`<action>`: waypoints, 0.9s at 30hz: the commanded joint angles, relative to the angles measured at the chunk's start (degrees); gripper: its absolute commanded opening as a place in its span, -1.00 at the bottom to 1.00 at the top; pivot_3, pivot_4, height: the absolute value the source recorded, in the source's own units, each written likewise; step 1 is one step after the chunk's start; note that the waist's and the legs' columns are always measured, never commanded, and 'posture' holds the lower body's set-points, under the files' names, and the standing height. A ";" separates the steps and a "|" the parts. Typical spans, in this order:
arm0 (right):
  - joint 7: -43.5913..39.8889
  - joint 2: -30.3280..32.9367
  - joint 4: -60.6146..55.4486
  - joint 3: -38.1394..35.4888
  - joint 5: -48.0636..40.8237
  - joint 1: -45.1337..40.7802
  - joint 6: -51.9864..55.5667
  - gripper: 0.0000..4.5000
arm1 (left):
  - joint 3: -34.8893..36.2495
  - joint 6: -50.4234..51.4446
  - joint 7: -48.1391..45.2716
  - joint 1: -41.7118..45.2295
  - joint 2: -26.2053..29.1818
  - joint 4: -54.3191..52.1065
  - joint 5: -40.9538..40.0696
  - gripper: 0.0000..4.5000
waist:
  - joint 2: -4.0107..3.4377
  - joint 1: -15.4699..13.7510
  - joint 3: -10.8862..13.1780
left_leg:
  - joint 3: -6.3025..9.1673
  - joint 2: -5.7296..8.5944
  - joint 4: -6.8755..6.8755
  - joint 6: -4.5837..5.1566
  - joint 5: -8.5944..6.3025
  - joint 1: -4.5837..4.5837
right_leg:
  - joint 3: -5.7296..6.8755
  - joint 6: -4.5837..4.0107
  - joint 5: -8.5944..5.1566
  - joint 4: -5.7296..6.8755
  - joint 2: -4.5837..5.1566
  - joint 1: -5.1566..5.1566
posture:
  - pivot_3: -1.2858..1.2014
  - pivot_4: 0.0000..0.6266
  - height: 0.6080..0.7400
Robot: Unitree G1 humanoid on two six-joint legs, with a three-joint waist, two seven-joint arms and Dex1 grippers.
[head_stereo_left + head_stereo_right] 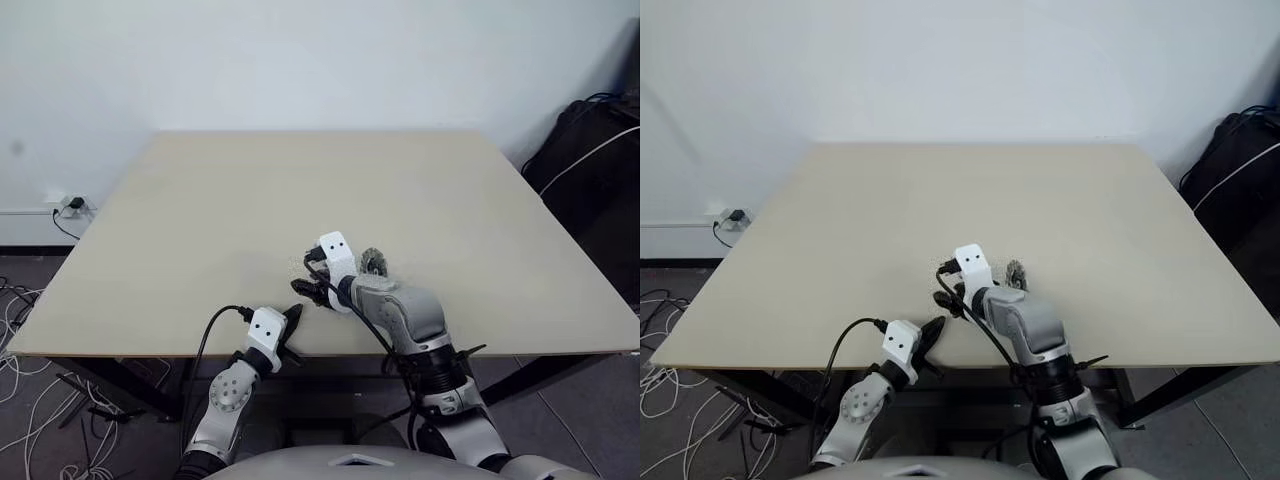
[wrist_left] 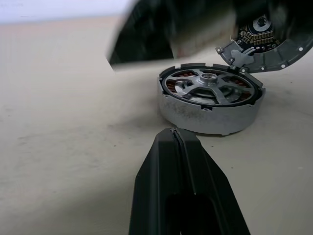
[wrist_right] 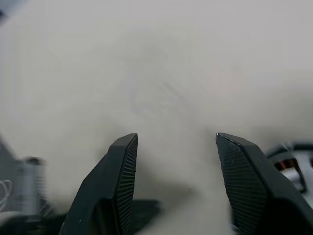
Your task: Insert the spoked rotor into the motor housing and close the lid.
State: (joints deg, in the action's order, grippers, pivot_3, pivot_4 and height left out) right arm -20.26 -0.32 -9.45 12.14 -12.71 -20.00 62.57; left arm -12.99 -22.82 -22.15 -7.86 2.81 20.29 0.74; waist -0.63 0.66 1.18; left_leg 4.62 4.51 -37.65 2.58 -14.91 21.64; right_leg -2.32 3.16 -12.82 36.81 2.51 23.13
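In the left wrist view the motor housing [image 2: 210, 115] lies flat on the table, a round silver can with copper windings showing inside. The spoked rotor [image 2: 211, 87] sits in it, hub up. Behind it the lid [image 2: 266, 41] stands tilted, its inner face with a dark toothed centre turned this way and its lower edge at the housing's far rim. My left gripper [image 2: 176, 134] is shut and empty, a short way in front of the housing. My right gripper [image 3: 176, 142] is open with nothing between its fingers, hovering over the table beside the housing [image 3: 288, 166]. From the head, the lid [image 1: 374, 262] shows just right of my right gripper [image 1: 312, 290].
The work goes on close to the near edge of the beige table [image 1: 300, 190], where my left gripper [image 1: 293, 318] hangs. A black bag [image 1: 590, 150] stands off the table's right side. Cables [image 1: 30, 400] lie on the floor at the left.
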 commanded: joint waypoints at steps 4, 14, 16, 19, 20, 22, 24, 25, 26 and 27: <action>-5.16 2.84 -13.14 4.64 -2.03 4.73 -13.92 0.21 | -0.07 0.32 -0.77 1.07 -0.11 -0.93 -0.80 -1.00 | 0.01 0.01 0.02 | 0.00 0.00 0.00 0.00 0.00 0.02 | 0.02 0.10 -0.06 -0.02 0.02 -0.02 | 0.03 -1.00 1.00; -2.48 5.40 -19.28 9.94 4.57 13.25 -38.41 0.21 | -0.23 1.35 -2.02 0.67 0.64 -2.22 -1.24 -1.00 | 0.08 -0.09 0.05 | 0.00 0.00 -0.03 0.01 0.00 0.01 | 0.03 0.19 -0.11 -0.03 0.02 -0.06 | 0.03 -1.00 1.00; -1.91 5.18 -19.18 10.13 4.78 14.05 -39.77 0.21 | -0.25 1.28 -2.27 0.75 0.82 -2.11 -1.38 -1.00 | 0.09 -0.10 0.06 | 0.00 0.00 -0.04 0.01 0.00 0.01 | 0.03 0.19 -0.11 -0.03 0.02 -0.06 | 0.03 -1.00 1.00; -1.08 4.92 -18.96 9.96 4.84 14.65 -40.49 0.21 | -0.27 0.97 -2.57 1.29 0.91 -1.03 -1.43 -1.00 | 0.09 -0.15 0.06 | 0.00 0.00 -0.04 0.01 0.00 0.01 | 0.02 0.19 -0.11 -0.03 0.02 -0.07 | 0.03 -1.00 1.00; -0.84 4.86 -18.83 9.84 4.75 14.72 -40.29 0.21 | -0.26 0.76 -2.69 1.49 0.90 -0.48 -1.41 -1.00 | 0.10 -0.17 0.07 | 0.00 0.00 -0.04 0.01 0.00 0.01 | 0.03 0.19 -0.10 -0.03 0.02 -0.07 | 0.03 -1.00 1.00; -0.61 4.81 -18.71 9.77 4.69 14.79 -39.97 0.21 | -0.23 0.40 -2.85 1.75 0.84 0.32 -1.36 -1.00 | 0.10 -0.23 0.06 | 0.01 0.00 -0.04 0.01 0.00 0.01 | 0.03 0.19 -0.11 -0.03 0.01 -0.07 | 0.03 -1.00 1.00; -0.55 4.91 -18.75 9.88 4.63 14.82 -39.65 0.21 | -0.19 0.11 -2.97 1.89 0.77 0.87 -1.29 -1.00 | 0.10 -0.32 0.06 | 0.01 0.00 -0.04 0.01 0.00 0.01 | 0.03 0.18 -0.10 -0.03 0.01 -0.07 | 0.03 -1.00 1.00; -0.56 4.94 -18.74 9.93 4.58 14.82 -39.49 0.21 | -0.17 -0.06 -2.96 1.94 0.73 1.15 -1.23 -1.00 | 0.10 -0.31 0.07 | 0.01 0.00 -0.04 0.01 0.00 0.01 | 0.03 0.18 -0.10 -0.03 0.01 -0.07 | 0.03 -1.00 1.00; -0.58 4.95 -18.74 9.97 4.55 14.83 -39.39 0.21 | -0.15 -0.21 -2.97 1.97 0.70 1.35 -1.18 -1.00 | 0.09 -0.31 0.07 | 0.01 0.00 -0.04 0.01 0.00 0.01 | 0.02 0.19 -0.10 -0.03 0.01 -0.07 | 0.03 -1.00 1.00; -0.53 4.96 -18.67 10.06 4.61 14.79 -39.07 0.21 | -0.14 -0.36 -2.98 1.98 0.68 1.53 -1.16 -1.00 | 0.10 -0.32 0.07 | 0.01 0.00 -0.04 0.01 0.00 0.01 | 0.02 0.18 -0.10 -0.03 0.01 -0.07 | 0.03 -1.00 1.00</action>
State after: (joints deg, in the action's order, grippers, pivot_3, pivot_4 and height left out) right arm -21.20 5.04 -26.54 22.23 -7.64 -4.67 23.94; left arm -13.04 -21.72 -25.05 -6.77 3.65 22.10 -0.18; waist -0.54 0.34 1.25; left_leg 4.63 4.51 -37.69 2.58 -14.91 21.64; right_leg -2.29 3.34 -12.92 36.78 2.52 23.06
